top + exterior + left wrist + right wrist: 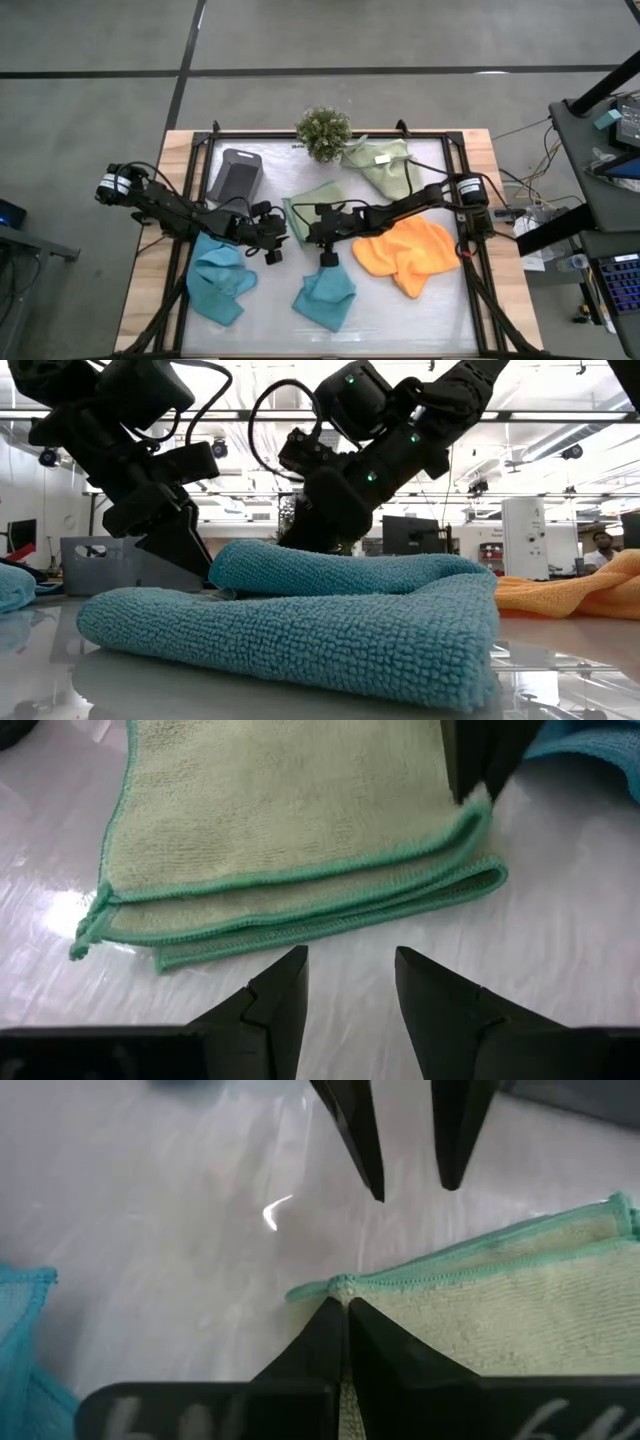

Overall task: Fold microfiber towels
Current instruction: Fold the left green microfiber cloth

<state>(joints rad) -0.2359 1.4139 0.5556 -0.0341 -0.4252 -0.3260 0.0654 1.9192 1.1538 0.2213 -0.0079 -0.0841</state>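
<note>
A folded sage-green towel (316,198) lies flat near the table's middle, its hemmed edges stacked (300,890). My right gripper (345,1305) is shut on one of its corners. My left gripper (350,960) stands open just short of the towel's layered edge, touching nothing. Two teal towels (220,282) (325,296) lie rumpled toward the near edge; the nearer one fills the low view (300,625). An orange towel (405,255) lies at the right. A second sage-green towel (385,165) with a white tag lies at the far right. My right gripper pinches the folded sage-green towel's corner (335,1288) between its two shut fingertips (478,770). The fingers slant down from the table's right side. The upper fold's corner (472,815) rises slightly at the fingertips; the lower layers (485,878) and the rest of the towel stay on the table.
A small bushy plant (323,130) stands at the far edge. A dark grey tray (236,180) lies at the far left. The two grippers face each other closely over the towel's corner. Bare tabletop shows between the two teal towels and near the front edge.
</note>
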